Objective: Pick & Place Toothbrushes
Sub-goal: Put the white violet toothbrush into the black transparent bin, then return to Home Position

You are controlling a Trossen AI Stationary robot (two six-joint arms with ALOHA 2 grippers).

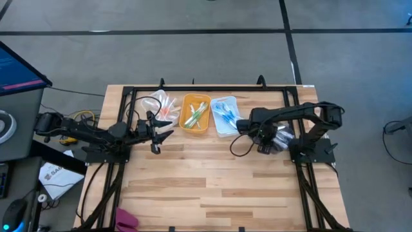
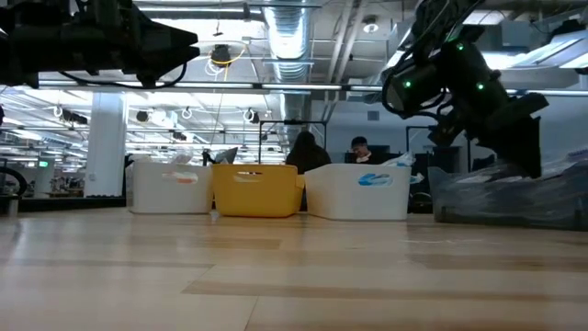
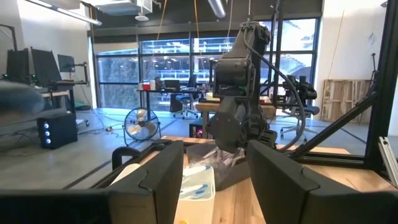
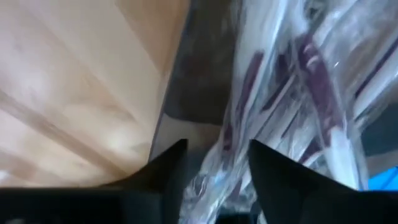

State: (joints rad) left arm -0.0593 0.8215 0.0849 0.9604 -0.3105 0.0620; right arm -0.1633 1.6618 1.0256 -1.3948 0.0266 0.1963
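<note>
My right jaws (image 4: 214, 168) are parted, tips down in a heap of clear-wrapped toothbrushes (image 4: 292, 93) at the worktop's right edge; crinkled wrapping lies between and just past the fingers (image 4: 168, 168), but I can't tell if anything is actually gripped. In the high view the right gripper (image 1: 265, 143) sits over that same pile (image 1: 281, 139), just right of the white bin (image 1: 224, 116). My left jaws (image 3: 214, 180) stand open with nothing in them, held level above the worktop (image 1: 212, 187); the left gripper (image 1: 156, 132) is just in front of the clear bin (image 1: 162, 106), not touching it. Three bins stand in a row at the back of the worktop: the clear one at left holds orange-pink brushes (image 1: 167, 108), the yellow bin (image 1: 196, 115) in the middle holds green and white ones (image 1: 194, 114), the white one at right holds blue ones (image 1: 225, 111). Low view shows the same row of bins and, at the right, the wrapped pile (image 2: 510, 198) under my right arm. People sit at desks in the room behind.
</note>
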